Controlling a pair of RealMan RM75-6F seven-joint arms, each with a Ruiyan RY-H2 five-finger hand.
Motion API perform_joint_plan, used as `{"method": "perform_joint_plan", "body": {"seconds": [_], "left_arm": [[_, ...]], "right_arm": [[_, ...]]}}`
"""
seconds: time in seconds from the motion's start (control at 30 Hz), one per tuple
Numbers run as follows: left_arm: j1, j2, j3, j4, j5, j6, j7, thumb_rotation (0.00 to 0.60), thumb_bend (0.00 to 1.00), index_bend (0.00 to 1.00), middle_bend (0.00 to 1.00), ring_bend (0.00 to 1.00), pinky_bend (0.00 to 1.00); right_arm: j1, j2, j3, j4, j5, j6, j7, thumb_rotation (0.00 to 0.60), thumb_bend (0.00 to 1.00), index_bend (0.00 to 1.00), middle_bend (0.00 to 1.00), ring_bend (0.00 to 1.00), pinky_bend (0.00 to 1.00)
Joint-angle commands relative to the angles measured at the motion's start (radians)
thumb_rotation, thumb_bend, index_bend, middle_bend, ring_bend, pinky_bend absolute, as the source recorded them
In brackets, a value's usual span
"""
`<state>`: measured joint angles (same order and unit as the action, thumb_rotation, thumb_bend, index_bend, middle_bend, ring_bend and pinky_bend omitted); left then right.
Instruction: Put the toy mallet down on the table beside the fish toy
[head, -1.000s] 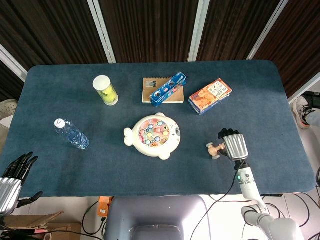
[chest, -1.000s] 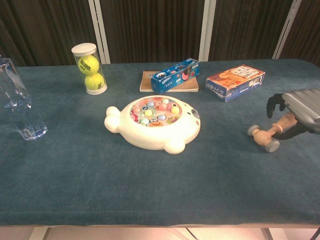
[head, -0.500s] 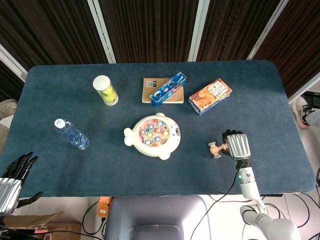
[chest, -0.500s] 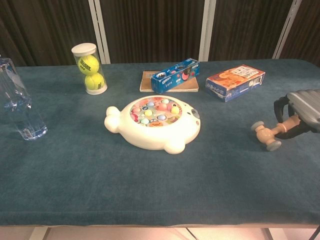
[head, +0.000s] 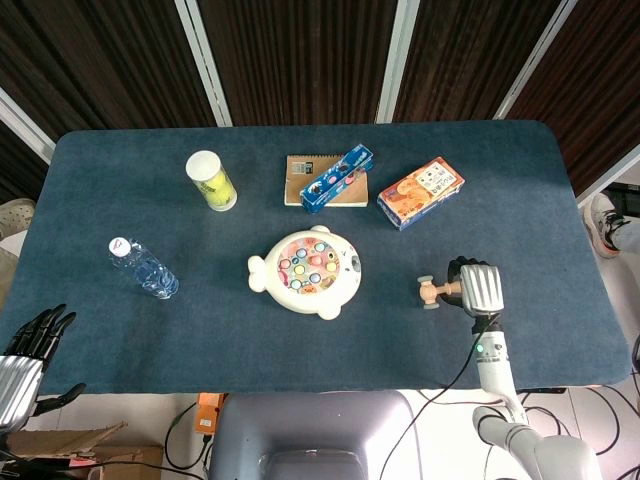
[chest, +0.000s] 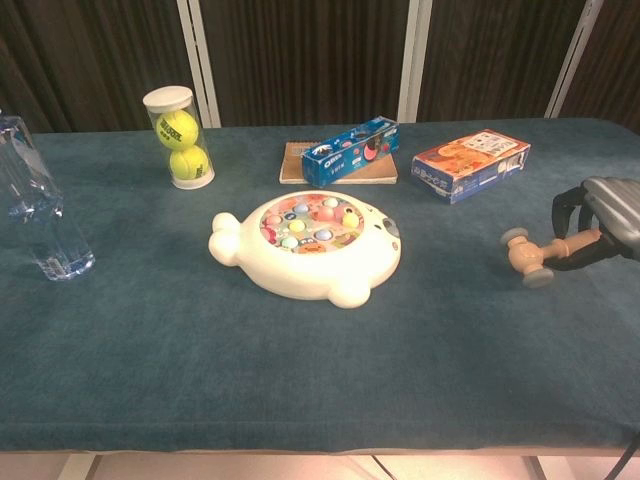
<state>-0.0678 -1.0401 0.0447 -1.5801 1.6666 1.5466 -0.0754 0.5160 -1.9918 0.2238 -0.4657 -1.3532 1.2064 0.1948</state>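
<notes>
toy mallet (head: 432, 292) sits in the right hand (head: 478, 288), handle gripped in its fingers, head sticking out to that hand's left, toward the fish toy (head: 306, 271). long axis runs roughly level, left to right, handle end hidden inside the grip. in the chest view the mallet head (chest: 522, 257) looks slightly blurred and close to the table (head: 110, 350); whether it touches the cloth, cannot tell.

key relation: fish toy lies well to the left of the right hand, with bare cloth between mallet head and toy. judgement: the mallet is already on the fish's right flank, so setting it down wants mostly a lowering and a release, perhaps a small shift left to read as "beside".

left hand (head: 28, 345) hangs off the table's near left corner, fingers apart, holding nothing, far from both task things; right hand is plainly the nearer.

counts, leftward of the right hand: one water bottle (head: 144, 268), one tube of tennis balls (head: 211, 180) with two balls showing, one fish toy, one notebook (head: 301, 180) with one blue biscuit box (head: 337, 178) lying on it, one orange box (head: 420, 192), one mallet.
</notes>
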Motion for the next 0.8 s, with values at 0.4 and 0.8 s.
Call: {"method": "perform_joint_plan", "body": {"seconds": [0.4, 0.8], "left_arm": [[-0.001, 0.000, -0.001, -0.002, -0.003, -0.004, 0.002, 0.600, 0.08, 0.00, 0.00, 0.00, 0.15], [0.001, 0.001, -0.001, 0.000, -0.002, 0.001, -0.001, 0.600, 0.08, 0.00, 0.00, 0.00, 0.15]], "right_arm": [[0.000, -0.024, -0.022, 0.074, -0.021, 0.014, -0.010, 0.600, 0.24, 0.73, 0.55, 0.51, 0.59], [-0.003, -0.013, -0.023, 0.071, -0.015, -0.012, -0.028, 0.600, 0.24, 0.62, 0.54, 0.45, 0.57]]}}
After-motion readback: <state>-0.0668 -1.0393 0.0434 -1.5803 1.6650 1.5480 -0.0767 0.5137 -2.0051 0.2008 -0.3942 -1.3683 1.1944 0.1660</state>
